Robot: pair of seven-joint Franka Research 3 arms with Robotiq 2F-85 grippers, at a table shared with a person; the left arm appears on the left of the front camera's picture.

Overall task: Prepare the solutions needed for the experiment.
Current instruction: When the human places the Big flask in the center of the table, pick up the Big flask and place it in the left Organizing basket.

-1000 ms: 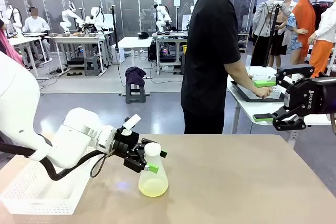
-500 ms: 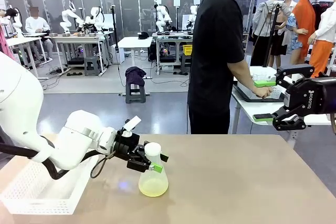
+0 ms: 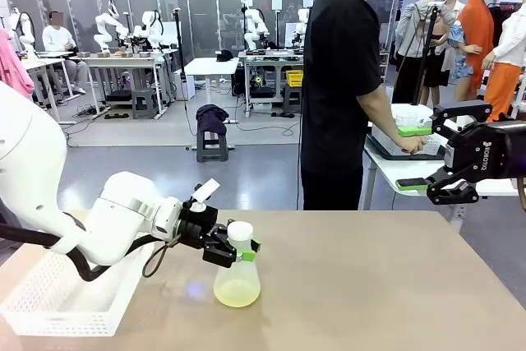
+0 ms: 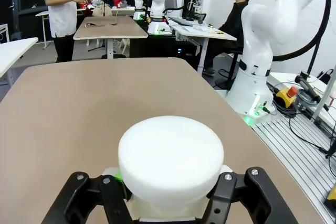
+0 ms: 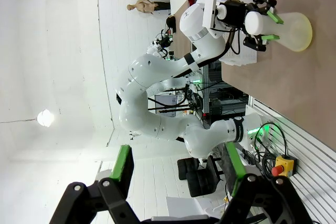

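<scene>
Pale yellow solutions (image 3: 237, 290), shallow, pooled in base of translucent whitish conical flask (image 3: 237, 269). Flask upright on brown tabletop (image 3: 370, 285), left of centre, near the robot's edge. White round cap (image 4: 170, 156) seated on flask neck, filling the near field in left wrist view. Left hand (image 3: 233, 252) clamped on flask neck just under cap; green pads (image 3: 248, 256) pressed against both sides of neck, black fingers (image 4: 86, 195) flanking it in left wrist view. Left arm entering low from the left, wrist roughly level, reaching sideways to the flask. Flask base in contact with tabletop as far as front view shows.

White perforated basket (image 3: 57, 302) at the left edge of tabletop, beneath the left arm, apart from flask.

Right hand (image 3: 440, 178) raised at the far right, well above and clear of tabletop, well apart from flask. Fingers (image 5: 124, 167) spread wide in right wrist view, nothing between them. Same view, rolled sideways, showing flask and left hand far off at top.

Person (image 3: 345, 80) in black T-shirt standing beyond the far edge, turned toward a separate side table (image 3: 386, 150) on the right, one hand on a light grey perforated box there.
</scene>
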